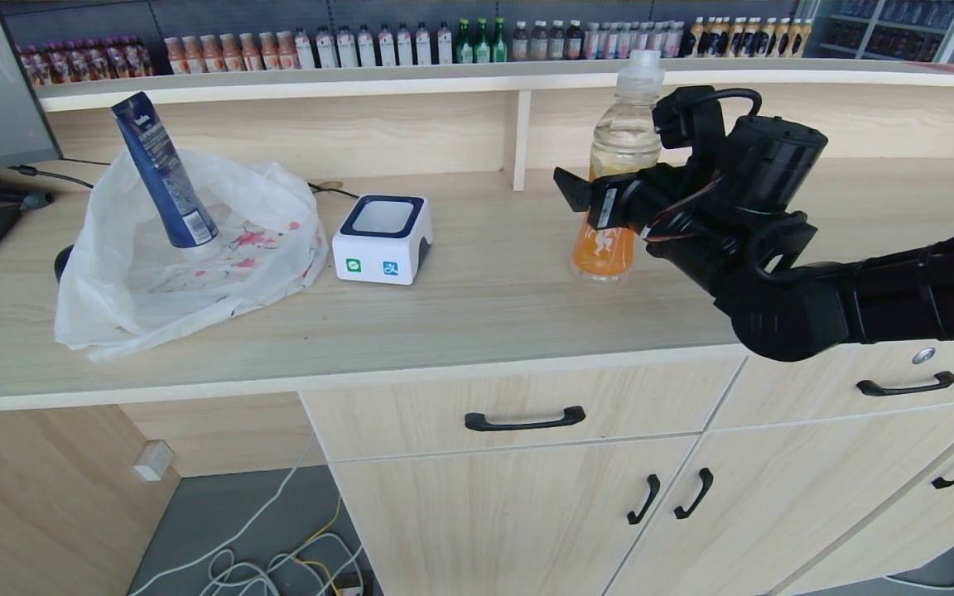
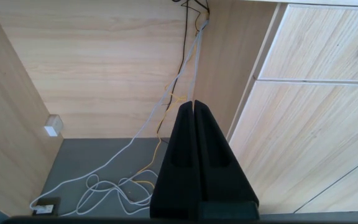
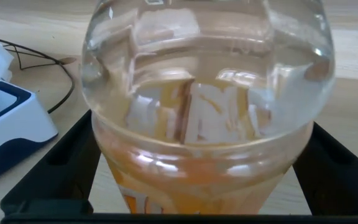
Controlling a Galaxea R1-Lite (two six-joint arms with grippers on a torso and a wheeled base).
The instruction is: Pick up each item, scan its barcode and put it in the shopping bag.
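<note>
Bottle (image 1: 619,149) upright between right jaws, not gripped.

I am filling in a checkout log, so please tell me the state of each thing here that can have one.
bottle: capped, upright.
right gripper: open around the bottle.
left gripper: shut, empty, below the counter.
tube: cap down, leaning inside the shopping bag.
shopping bag: open, slumped on the counter.
cabinet doors: shut.
</note>
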